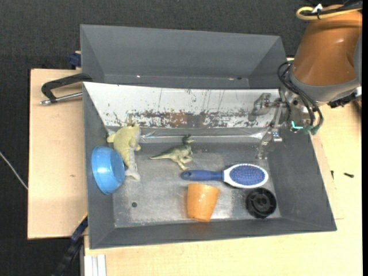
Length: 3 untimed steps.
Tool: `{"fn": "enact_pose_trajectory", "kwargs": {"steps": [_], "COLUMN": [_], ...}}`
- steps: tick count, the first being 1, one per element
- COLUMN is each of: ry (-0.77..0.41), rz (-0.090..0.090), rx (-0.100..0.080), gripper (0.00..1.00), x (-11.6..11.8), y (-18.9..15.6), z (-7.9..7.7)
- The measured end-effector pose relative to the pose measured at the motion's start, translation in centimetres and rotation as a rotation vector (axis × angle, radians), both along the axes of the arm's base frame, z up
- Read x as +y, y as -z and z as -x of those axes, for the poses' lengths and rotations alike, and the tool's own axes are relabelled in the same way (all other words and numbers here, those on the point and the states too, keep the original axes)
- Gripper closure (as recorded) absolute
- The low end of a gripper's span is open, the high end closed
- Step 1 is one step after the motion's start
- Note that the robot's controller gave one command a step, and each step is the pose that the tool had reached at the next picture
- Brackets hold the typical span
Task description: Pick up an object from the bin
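My gripper (269, 144) hangs at the bin's back right corner, its thin metal fingers pointing down close together above the floor, with nothing seen between them. Just below it lies a hairbrush (230, 176) with a blue handle and a white oval head of blue bristles. A black round cap-like piece (260, 203) sits at the front right. An orange cup (202, 201) lies on its side in front of the brush handle.
A small green dinosaur (177, 153) stands mid-bin. At the left wall lie a pale yellow dinosaur (127, 143) and a blue bowl (107, 169) tipped on its edge. The arm's orange cover looms over the right rim.
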<state>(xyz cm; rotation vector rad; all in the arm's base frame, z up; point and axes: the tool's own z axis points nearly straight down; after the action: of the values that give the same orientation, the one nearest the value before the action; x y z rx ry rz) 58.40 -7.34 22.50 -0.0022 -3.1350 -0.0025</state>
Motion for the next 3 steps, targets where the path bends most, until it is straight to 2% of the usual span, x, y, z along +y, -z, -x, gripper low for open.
{"fn": "enact_pose_trajectory", "kwargs": {"steps": [1,2,3], "ry": [-0.211,-0.03,0.086], "rz": [0.0,0.002,0.002], "rx": [-0.012,-0.015,-0.014], "gripper": [0.0,0.0,0.0], "x": [3.8,1.2,-0.5], "y": [15.4,12.3,11.7], "z": [5.3,5.1,3.9]}}
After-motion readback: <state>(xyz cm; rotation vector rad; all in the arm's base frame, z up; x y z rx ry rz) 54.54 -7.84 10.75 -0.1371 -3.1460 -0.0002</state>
